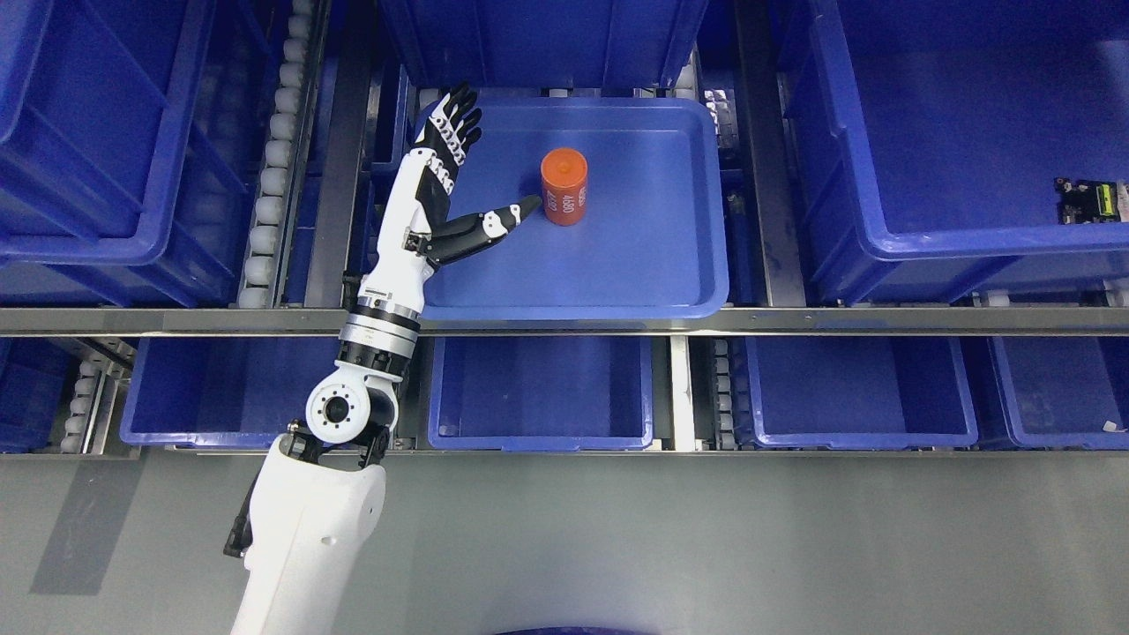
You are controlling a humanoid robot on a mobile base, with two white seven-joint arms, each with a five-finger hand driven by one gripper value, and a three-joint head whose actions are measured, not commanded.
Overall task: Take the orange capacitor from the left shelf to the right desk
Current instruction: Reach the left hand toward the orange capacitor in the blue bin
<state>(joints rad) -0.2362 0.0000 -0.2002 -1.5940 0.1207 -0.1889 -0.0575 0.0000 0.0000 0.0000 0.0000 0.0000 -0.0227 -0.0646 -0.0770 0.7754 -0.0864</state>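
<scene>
Orange capacitor (564, 185) beside spread left hand (445, 181).

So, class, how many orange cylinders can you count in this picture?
1. The orange cylinder stands in the shallow blue tray, just right of the left hand. Deeper bins could hide more.

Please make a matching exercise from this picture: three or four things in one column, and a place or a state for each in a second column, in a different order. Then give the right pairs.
Things
1. orange capacitor
2. left hand
3. small circuit board
4. blue tray

Places or states
A. in the large blue bin at the right edge
B. open, thumb reaching toward the capacitor
C. upright on the tray, held by nothing
D. on the shelf, in the middle of the picture, above the metal rail

Pairs: 1-C, 2-B, 3-A, 4-D
</scene>
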